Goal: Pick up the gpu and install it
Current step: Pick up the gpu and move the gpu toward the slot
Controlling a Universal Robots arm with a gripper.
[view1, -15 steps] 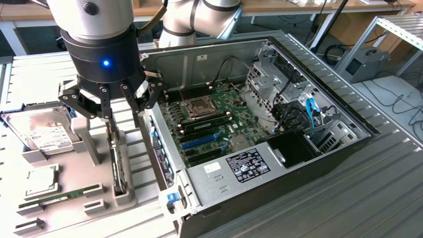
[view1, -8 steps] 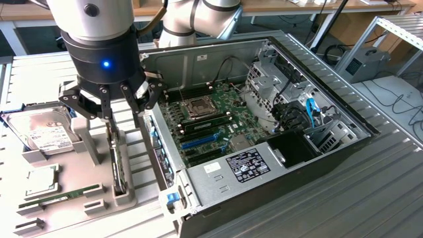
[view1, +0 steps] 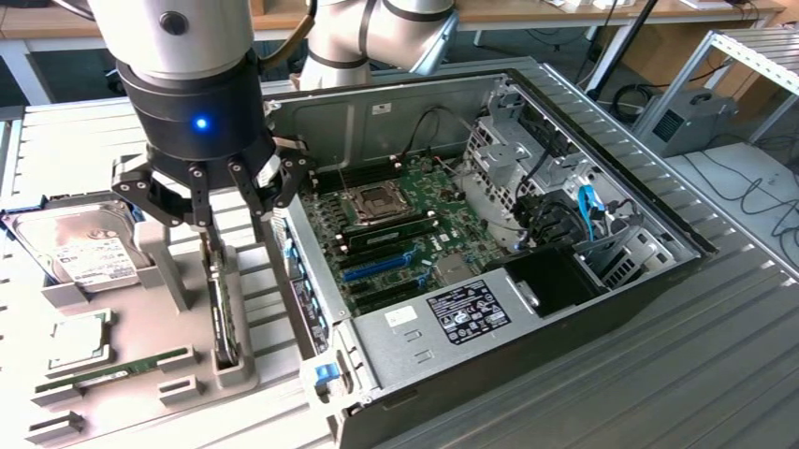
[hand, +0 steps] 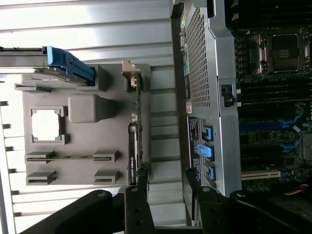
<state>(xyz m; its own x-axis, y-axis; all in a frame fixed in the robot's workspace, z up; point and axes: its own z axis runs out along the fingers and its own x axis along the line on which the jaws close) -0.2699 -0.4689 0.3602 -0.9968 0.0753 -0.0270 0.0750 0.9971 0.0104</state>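
Note:
The gpu [view1: 223, 309] is a thin black card standing on its edge in a slot of the grey holder [view1: 163, 271], at the exterior view's left beside the open computer case [view1: 500, 309]. My gripper [view1: 219, 215] hangs just above the card's far end, open, with nothing between its black fingers [view1: 168, 201]. In the wrist view the gpu [hand: 136, 131] shows edge-on as a narrow dark strip, and my gripper [hand: 165, 197] stands open, one finger [hand: 136, 200] roughly in line with the card. The motherboard's blue slots [view1: 374, 267] lie bare inside the case.
On the holder lie a silver hard drive [view1: 75, 248], a processor chip [view1: 81, 341] and a green RAM stick [view1: 112, 369]. The case wall [hand: 204, 97] stands close beside the card. A ribbed metal table [view1: 699, 355] carries everything.

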